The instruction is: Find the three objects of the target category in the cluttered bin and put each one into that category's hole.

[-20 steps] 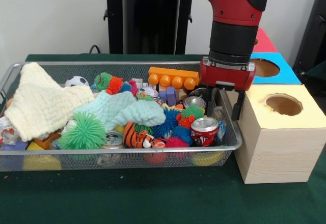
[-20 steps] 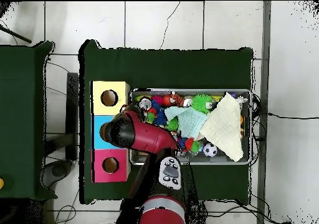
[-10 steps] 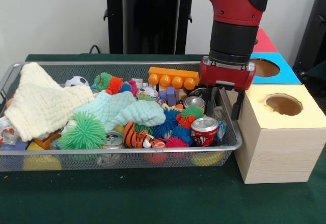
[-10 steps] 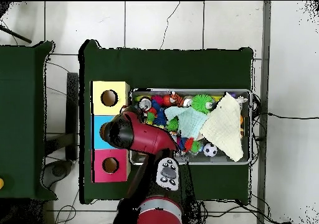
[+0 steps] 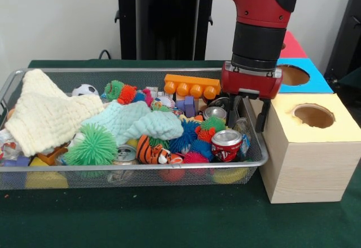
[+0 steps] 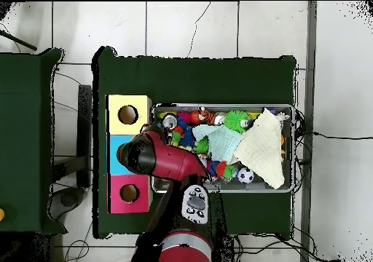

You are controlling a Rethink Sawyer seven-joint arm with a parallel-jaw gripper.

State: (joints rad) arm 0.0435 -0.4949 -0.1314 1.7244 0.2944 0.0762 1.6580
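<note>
My gripper (image 5: 247, 121) hangs open over the right end of the wire bin (image 5: 84, 168), one finger inside the rim and one outside, with nothing held. Just below and left of it a red drink can (image 5: 227, 145) stands in the bin's near right corner. A silver can (image 5: 215, 113) lies behind that, and another can (image 5: 124, 155) sits by the front rim. To the right stand the boxes: a yellow-topped one with a round hole (image 5: 313, 115), then blue (image 5: 294, 74), then red (image 5: 292, 45). In the overhead view the arm (image 6: 156, 157) covers the gripper.
The bin also holds a cream cloth (image 5: 48, 115), a mint cloth (image 5: 138, 123), spiky balls in green (image 5: 92, 145) and blue (image 5: 185, 136), an orange block (image 5: 192, 85), a tiger toy (image 5: 152, 152) and a small football (image 5: 84, 89). The yellow box (image 6: 127, 114) touches the bin's end.
The gripper stays at the bin's right end, still open. In the overhead view the arm's lower section has shifted slightly.
</note>
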